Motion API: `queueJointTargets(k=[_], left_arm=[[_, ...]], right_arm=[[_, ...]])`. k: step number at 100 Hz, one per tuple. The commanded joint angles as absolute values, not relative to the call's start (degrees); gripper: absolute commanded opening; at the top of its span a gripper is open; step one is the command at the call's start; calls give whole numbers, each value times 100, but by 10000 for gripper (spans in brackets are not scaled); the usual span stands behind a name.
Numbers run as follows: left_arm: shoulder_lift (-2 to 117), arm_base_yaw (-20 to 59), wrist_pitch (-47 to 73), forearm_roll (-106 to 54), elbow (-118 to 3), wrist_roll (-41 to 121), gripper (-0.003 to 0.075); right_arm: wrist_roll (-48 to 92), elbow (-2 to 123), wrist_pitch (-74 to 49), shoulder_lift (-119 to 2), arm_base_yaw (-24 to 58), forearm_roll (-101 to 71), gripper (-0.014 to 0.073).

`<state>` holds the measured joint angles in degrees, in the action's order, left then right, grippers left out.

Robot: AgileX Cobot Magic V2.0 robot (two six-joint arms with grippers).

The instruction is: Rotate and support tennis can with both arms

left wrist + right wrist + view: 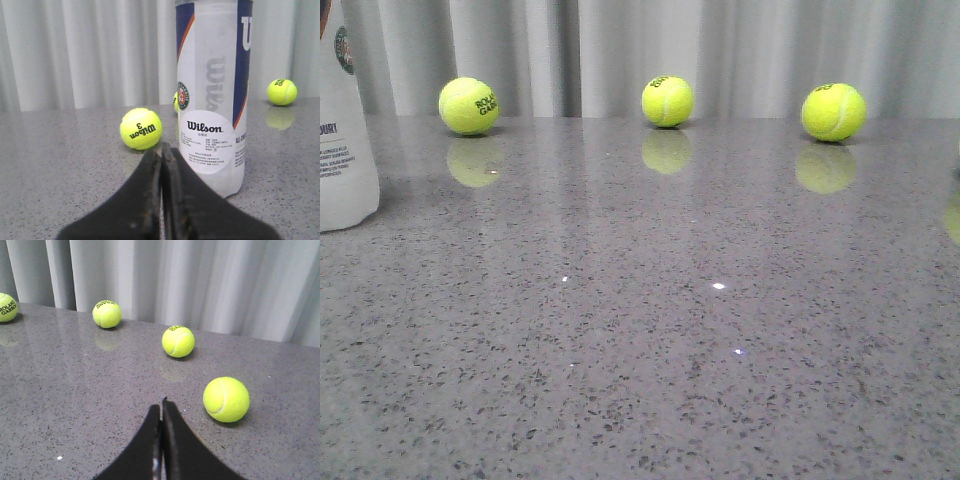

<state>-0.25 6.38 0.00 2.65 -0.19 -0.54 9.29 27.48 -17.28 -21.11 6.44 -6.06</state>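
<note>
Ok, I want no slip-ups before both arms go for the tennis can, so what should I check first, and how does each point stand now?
1. Tennis can upright on the table: ok.
2. Left claw opened for a grasp: not ok, its fingers are shut together.
3. Right claw opened: not ok, also shut.
4. Left claw close to the can: ok, the can stands just beyond it.
5. Right claw facing the can: not ok, its view shows only tennis balls; nearest ball.
6. Can top free: cannot tell, it is cut off in every view.
</note>
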Motion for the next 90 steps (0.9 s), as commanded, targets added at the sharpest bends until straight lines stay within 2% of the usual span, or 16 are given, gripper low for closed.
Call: queueJointTargets(k=[1,25,45,61,76,90], left_arm=[[-248,637,-520,271,246,-93,-21],[-248,637,-520,271,246,-93,-21],[-248,637,-520,271,246,-93,-21],[-248,637,-520,271,246,-93,-21],[-248,637,-520,271,246,-93,-21],[-248,637,-520,271,246,-93,-21]], right_arm=[[925,2774,-1174,-1915,612,-521,-70],[870,1632,-637,-750,612,-443,-70],[-131,747,-514,179,612,189,-70],[-371,311,-271,166,612,291,-70],[-376,-61,453,172,612,291,-70],[-376,-45,479,172,612,291,-70]])
